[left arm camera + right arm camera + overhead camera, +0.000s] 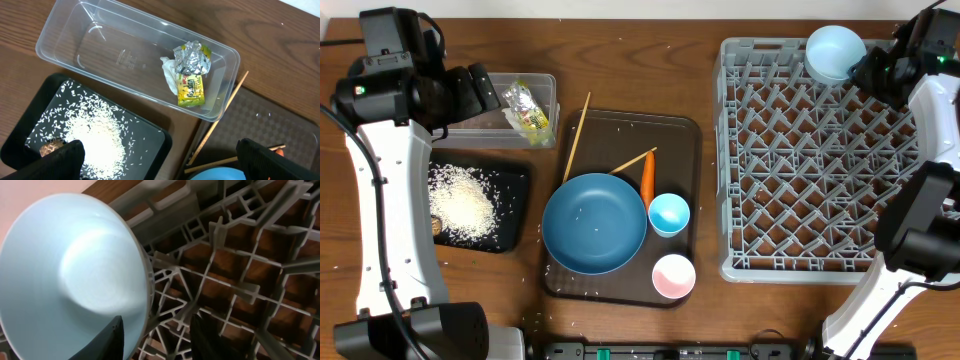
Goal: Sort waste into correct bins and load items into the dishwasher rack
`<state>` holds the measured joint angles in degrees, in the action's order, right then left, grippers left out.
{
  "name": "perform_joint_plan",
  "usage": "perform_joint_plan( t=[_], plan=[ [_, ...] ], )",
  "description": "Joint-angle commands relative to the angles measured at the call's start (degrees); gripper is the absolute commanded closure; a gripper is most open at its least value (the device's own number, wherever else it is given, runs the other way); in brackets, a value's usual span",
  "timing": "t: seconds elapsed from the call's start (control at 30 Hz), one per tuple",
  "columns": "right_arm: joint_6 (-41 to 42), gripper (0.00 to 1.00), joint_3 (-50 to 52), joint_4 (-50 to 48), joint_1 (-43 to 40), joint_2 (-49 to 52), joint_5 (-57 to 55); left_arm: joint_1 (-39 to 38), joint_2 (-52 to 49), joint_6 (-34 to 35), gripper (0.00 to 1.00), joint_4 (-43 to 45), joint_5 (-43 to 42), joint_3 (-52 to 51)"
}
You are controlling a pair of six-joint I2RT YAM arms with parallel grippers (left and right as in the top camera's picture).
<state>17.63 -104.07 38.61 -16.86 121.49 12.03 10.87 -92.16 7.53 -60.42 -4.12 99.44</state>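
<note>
1. Presently, the bowl [75, 265] sits at the far edge of the rack [820, 180] and appears tilted, its mouth toward the right wrist camera. Whether it already bears on the pegs cannot be told.
2. Right hand [157, 325]: fingers parted astride the bowl's rim. Rack shows between the rim and one finger, so it is judged not clamped.
3. Left hand [160, 150]: wide and holding nothing, above the tub [75, 30] and black tray [20, 145].
4. Waste: the wrapper [191, 80] and paper [170, 75] lie in the tub and the rice [95, 135] in the black tray. The carrot [647, 176] lies on the brown tray [690, 140].
5. Not yet loaded: plate [594, 223], blue cup [669, 214], pink cup [673, 276], chopsticks [576, 135].
6. Handling, as judged: the bowl is stiff and smooth-walled, probably light and slippery. The rim is the only sound purchase. It should lean on the pegs before it is let go, or it may tip.
</note>
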Motion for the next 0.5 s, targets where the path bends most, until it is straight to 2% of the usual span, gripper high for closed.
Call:
perform_joint_plan(
  t=[0.0, 0.07, 0.2, 0.47],
  plan=[
    [-0.3, 0.64, -0.1, -0.2, 0.6, 0.4, 0.0, 0.3, -0.4, 0.3, 0.02, -0.2, 0.1, -0.7],
    [-0.3, 0.69, -0.1, -0.5, 0.5, 0.5, 0.0, 0.3, -0.4, 0.3, 0.02, -0.2, 0.1, -0.7],
    [-0.3, 0.88, -0.1, -1.0, 0.6, 0.5, 0.0, 0.3, -0.4, 0.3, 0.02, -0.2, 0.1, -0.7],
    [0.4, 0.84, 1.7, -4.2, 0.7, 0.5, 0.0, 0.3, -0.4, 0.3, 0.02, -0.2, 0.1, -0.7]
  ],
)
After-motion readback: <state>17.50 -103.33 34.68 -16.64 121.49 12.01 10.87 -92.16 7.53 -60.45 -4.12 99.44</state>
